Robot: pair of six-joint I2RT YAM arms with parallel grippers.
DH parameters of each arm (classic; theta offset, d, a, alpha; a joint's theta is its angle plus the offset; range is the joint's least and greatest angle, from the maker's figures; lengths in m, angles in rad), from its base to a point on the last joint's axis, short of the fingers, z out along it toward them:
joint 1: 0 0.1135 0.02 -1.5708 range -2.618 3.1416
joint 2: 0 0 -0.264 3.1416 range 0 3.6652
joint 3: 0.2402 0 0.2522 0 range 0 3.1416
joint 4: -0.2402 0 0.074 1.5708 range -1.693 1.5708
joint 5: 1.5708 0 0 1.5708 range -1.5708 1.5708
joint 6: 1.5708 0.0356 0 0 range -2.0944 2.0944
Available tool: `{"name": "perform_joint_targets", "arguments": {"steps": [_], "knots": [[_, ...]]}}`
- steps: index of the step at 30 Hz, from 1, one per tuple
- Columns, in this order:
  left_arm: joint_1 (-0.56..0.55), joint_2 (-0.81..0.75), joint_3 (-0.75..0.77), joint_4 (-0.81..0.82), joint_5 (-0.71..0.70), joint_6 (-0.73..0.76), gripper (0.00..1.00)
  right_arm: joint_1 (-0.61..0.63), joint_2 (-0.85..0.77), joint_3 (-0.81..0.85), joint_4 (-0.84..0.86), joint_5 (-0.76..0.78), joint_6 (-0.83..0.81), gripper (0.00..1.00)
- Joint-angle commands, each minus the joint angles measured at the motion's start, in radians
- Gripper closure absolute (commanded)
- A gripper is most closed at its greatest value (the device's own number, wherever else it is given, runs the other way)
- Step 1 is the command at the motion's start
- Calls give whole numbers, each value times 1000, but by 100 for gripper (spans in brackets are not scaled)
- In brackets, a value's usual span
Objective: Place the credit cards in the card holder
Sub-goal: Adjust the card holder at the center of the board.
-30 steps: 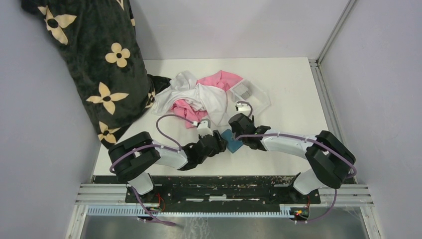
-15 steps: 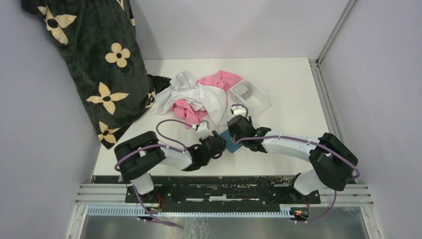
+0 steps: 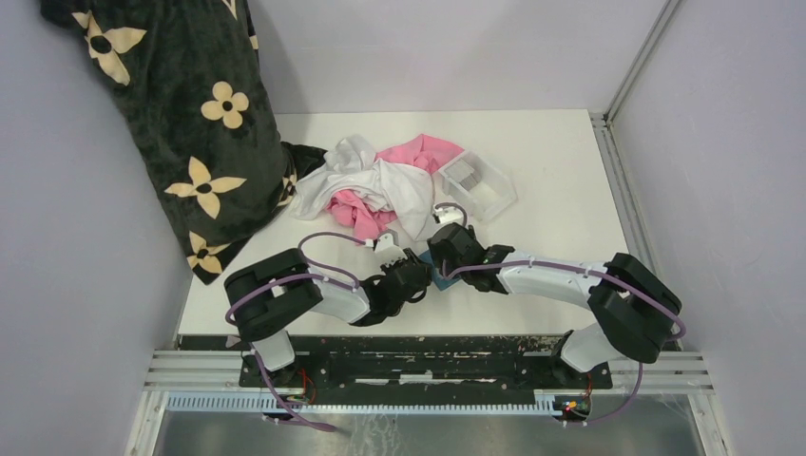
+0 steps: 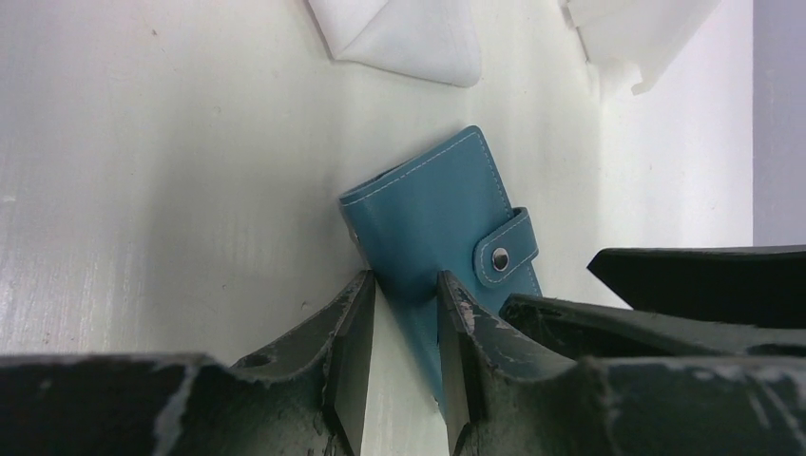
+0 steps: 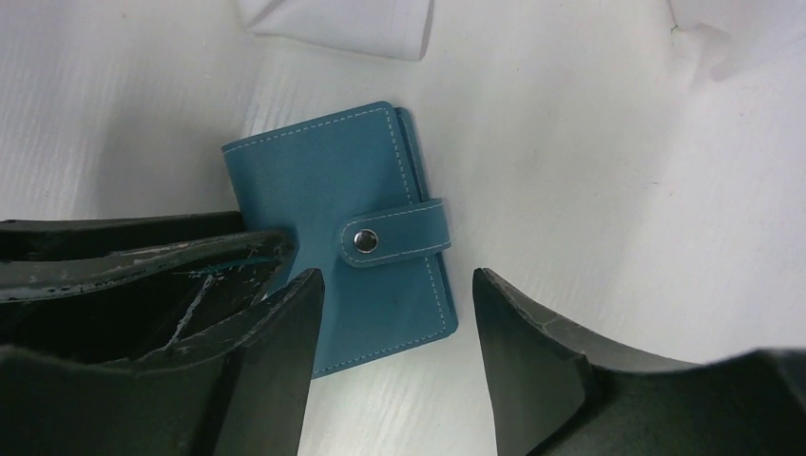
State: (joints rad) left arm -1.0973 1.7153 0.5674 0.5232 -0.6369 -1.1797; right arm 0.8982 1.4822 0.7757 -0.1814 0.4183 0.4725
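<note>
Card holder [image 5: 342, 237] is where both arms meet: it lies flat and closed on the worktop [image 3: 551, 161], near the front edge between the two arms, its strap [image 5: 404, 231] fastened by the snap [image 5: 364, 240].

Our left hand [image 4: 404, 285] stands at the holder's near left edge with its fingers only narrowly parted. One finger is on the bare worktop and the other over the blue cover, so the edge runs between them. We judge this placement is meant to pin the holder so it cannot slide, though we cannot tell whether the finger actually presses on it.

Our right hand [image 5: 394, 285] is released and spread wide, holding nothing. It sits low over the strap side, one finger over the cover and the other out over the bare worktop beyond the free edge. That position suits catching the strap or the cover edge to pop the snap.

We see the credit cards [image 3: 463, 174] as a grey stack in the clear tray [image 3: 499, 195], well apart from the holder and beside a heap of white and pink cloth [image 3: 380, 180]. None is in the holder yet, so we judge opening it comes first.
</note>
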Motion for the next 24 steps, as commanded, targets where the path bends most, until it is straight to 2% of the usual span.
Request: {"name": "perform_joint_targets", "arguments": {"steps": [1, 24], "knots": [[-6, 36, -22, -14, -18, -38, 62, 16, 23, 27, 27, -6, -12, 34], [-6, 36, -62, 11, -22, -36, 62, 77, 210, 131, 8, 204, -67, 33]]}}
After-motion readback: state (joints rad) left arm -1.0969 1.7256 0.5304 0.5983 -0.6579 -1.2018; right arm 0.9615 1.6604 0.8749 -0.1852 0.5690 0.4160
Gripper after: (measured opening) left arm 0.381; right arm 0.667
